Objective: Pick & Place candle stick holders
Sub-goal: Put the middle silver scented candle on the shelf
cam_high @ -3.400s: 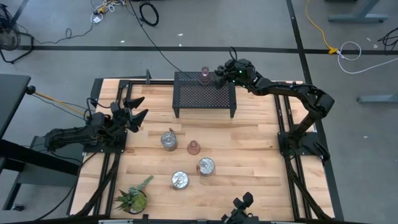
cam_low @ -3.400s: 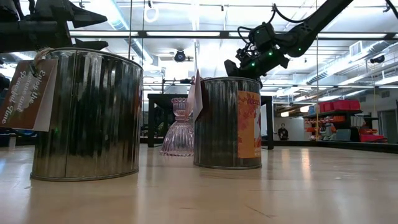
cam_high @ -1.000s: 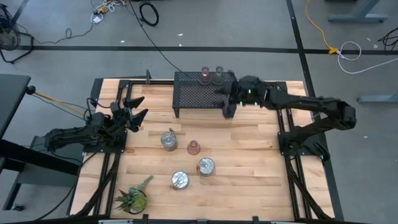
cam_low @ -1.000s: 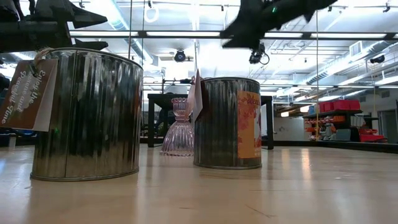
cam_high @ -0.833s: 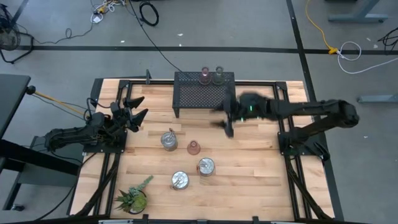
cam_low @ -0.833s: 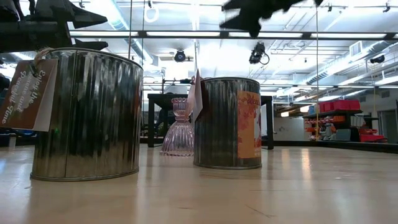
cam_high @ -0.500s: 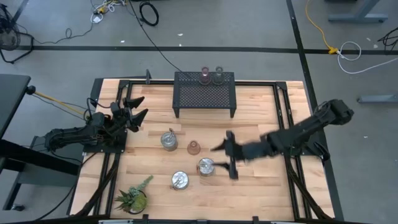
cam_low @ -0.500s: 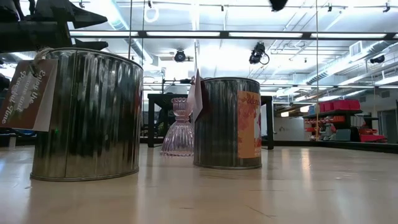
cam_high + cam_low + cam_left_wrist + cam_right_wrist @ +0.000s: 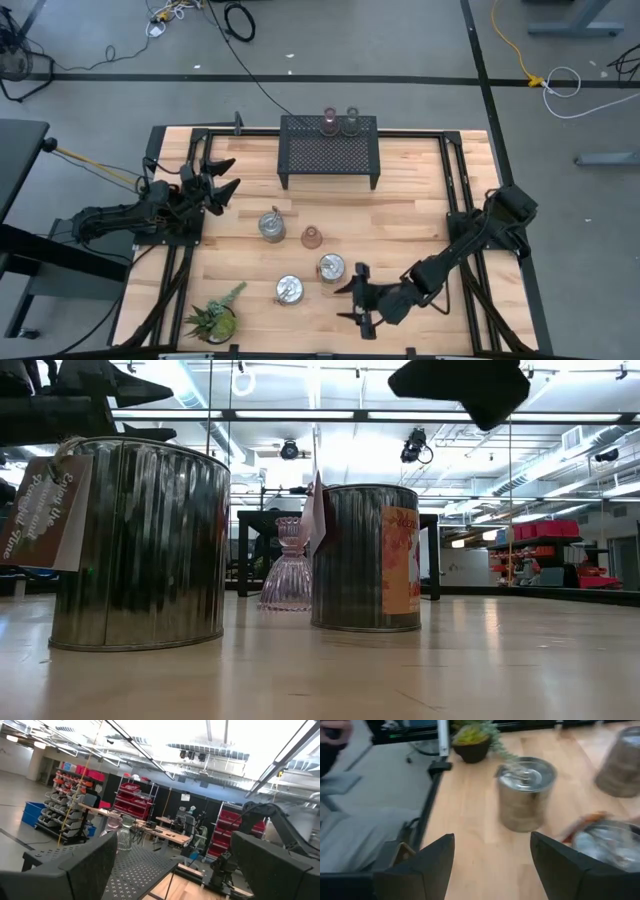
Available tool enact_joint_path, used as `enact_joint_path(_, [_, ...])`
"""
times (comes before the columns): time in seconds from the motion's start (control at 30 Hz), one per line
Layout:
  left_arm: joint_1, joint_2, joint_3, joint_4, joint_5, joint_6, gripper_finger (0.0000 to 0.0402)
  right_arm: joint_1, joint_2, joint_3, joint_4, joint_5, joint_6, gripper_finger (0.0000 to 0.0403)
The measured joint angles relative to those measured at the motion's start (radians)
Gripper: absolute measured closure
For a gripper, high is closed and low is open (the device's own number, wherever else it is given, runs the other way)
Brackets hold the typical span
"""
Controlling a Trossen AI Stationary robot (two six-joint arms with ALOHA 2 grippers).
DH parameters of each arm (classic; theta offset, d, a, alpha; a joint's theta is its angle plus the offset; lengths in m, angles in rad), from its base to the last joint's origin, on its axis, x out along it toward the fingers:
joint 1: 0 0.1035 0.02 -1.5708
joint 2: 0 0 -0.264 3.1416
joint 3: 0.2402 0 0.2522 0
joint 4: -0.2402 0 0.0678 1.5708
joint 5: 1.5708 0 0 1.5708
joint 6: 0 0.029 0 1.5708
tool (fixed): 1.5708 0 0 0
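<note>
Table: pale wooden boards (image 9: 420,190), smooth with a low sheen, framed by dark rails.
Rack: black mesh metal rack (image 9: 329,150) on short legs at the far middle of the table; its perforated top also shows in the left wrist view (image 9: 135,870).
Holders on the rack: a pinkish ribbed glass cup (image 9: 329,121) and a clearer glass cup (image 9: 351,121) stand side by side on the rack's far edge, just apart.
Holders on the table: three round, ribbed, shiny metal tins and one small cup. One tin (image 9: 271,225) is near the table's middle, a second tin (image 9: 331,267) sits nearer the front edge, a third tin (image 9: 289,289) is to its left with a tag on its lid. The pinkish fluted cup (image 9: 311,237) stands between the first two, upright, touching neither.
Low view: two tins loom large, the left one (image 9: 140,545) carrying a brown card tag, the other (image 9: 368,557) a printed label; the fluted glass cup (image 9: 288,575) shows between them.
Right gripper: the right gripper (image 9: 362,300) is low over the front of the table, fingers spread wide and empty, just right of the second tin and not touching it. Its wrist view shows the tagged tin (image 9: 526,793) ahead and another tin at the frame's edge (image 9: 607,842), too blurred to say how near.
Left gripper: the left gripper (image 9: 217,178) waits at the table's left edge, fingers parted, holding nothing, well apart from every holder.
Plant: spiky green potted plant (image 9: 213,318) at the front left corner.
</note>
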Motion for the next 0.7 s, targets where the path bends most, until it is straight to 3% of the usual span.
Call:
enact_joint_path(0.5, [0.000,0.000,0.000,-0.006,0.000,0.010,0.0012,-0.003,0.008,-0.001,0.128,-0.035,-0.085,0.0144])
enact_joint_path(0.7, [0.000,0.000,0.000,-0.006,0.000,0.010,0.0012,-0.005,0.008,-0.001,0.078,0.141,0.009,0.0136])
